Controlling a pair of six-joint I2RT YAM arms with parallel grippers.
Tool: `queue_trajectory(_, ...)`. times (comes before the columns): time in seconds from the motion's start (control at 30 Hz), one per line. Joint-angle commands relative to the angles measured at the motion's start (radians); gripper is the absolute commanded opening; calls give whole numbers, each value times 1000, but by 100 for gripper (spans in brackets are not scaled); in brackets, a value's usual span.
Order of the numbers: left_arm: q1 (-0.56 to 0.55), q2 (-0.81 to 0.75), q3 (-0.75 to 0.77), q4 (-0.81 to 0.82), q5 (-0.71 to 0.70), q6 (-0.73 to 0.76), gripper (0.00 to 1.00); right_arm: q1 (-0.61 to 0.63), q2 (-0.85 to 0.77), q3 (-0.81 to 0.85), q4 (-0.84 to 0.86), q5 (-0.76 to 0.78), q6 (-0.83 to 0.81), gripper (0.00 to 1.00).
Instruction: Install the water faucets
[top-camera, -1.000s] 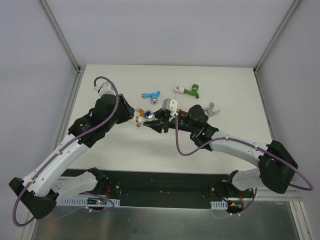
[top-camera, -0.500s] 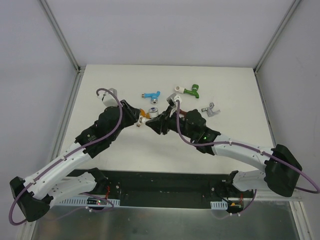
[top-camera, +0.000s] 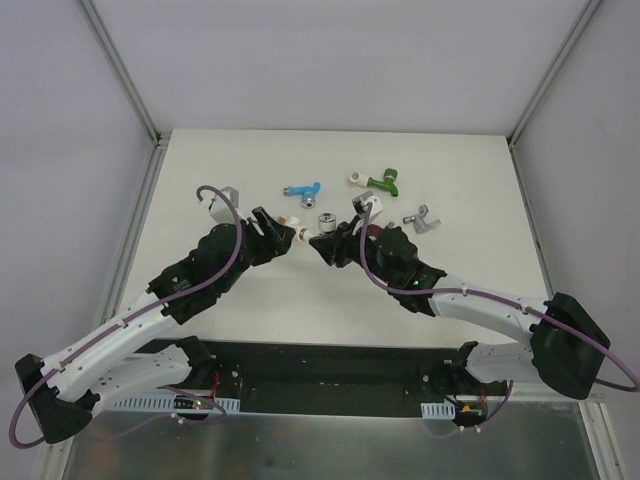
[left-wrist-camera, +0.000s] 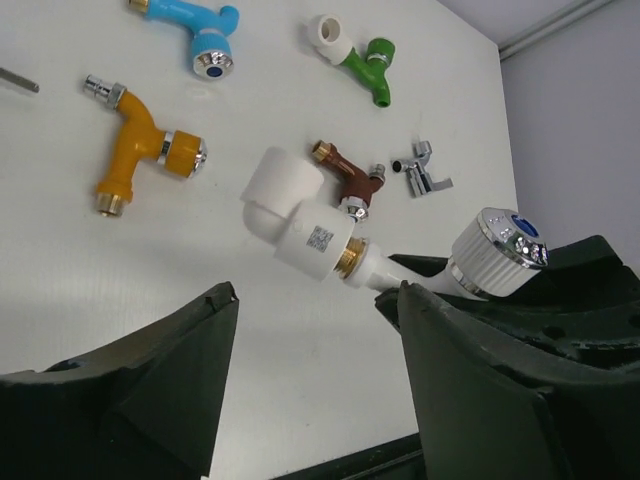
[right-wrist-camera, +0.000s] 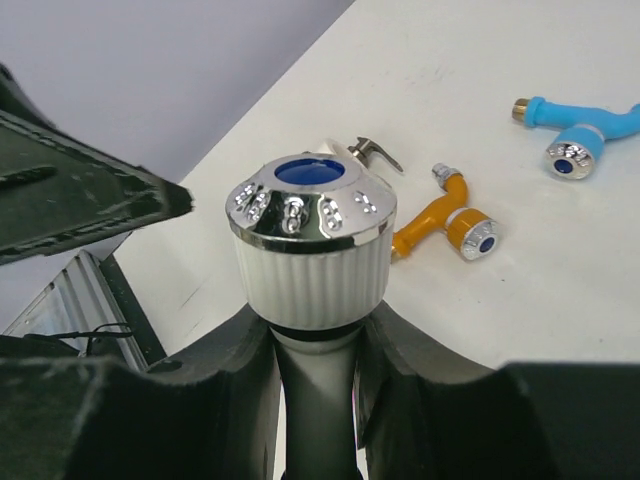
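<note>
Now the left gripper (left-wrist-camera: 312, 300) has let go: its jaws were shut a moment ago and stand apart with nothing between them. Just past them is the white pipe piece (left-wrist-camera: 295, 215), stuck on the end of the white tap (right-wrist-camera: 310, 250). The right gripper (right-wrist-camera: 318, 345) still squeezes that tap under its knob, above the middle of the table (top-camera: 450, 170). The orange tap (left-wrist-camera: 135, 140) and blue tap (left-wrist-camera: 200, 30) lie farther off.

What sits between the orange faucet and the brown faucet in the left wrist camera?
The white elbow fitting joined to the white faucet, which the right gripper holds. That shows in the left wrist view.
</note>
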Motion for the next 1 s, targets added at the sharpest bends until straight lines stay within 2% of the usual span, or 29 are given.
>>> queue_trajectory(0.0, 8, -72, 31, -98, -41, -17, 75, -40, -12, -9, 183, -37, -31, 0)
queue_trajectory(0.07, 29, -85, 7, -104, -25, -16, 84, -55, 11, -29, 258, -109, -35, 0)
queue_trajectory(0.17, 104, -79, -19, -93, 81, -5, 89, -75, 36, -57, 373, -201, -42, 0)
queue_trajectory(0.2, 155, -70, -30, -77, 163, 1, 90, -80, 40, -68, 407, -229, -41, 0)
queue_trajectory(0.3, 345, -18, -80, 56, 563, -8, 91, -98, 36, -83, 467, -298, -31, 0)
queue_trajectory(0.37, 414, 17, -105, 175, 731, -26, 92, -107, 26, -83, 469, -335, -38, 0)
queue_trajectory(0.43, 422, 42, -119, 296, 817, -34, 93, -115, 16, -82, 469, -356, -42, 0)
queue_trajectory(0.63, 430, 43, -136, 434, 848, -56, 94, -136, -1, -65, 472, -411, -42, 0)
queue_trajectory(0.8, 430, 68, -147, 479, 853, -92, 93, -155, -16, -65, 488, -427, -48, 0)
queue_trajectory(0.97, 438, 51, -235, 632, 818, -160, 92, -173, -32, -68, 518, -442, -25, 0)
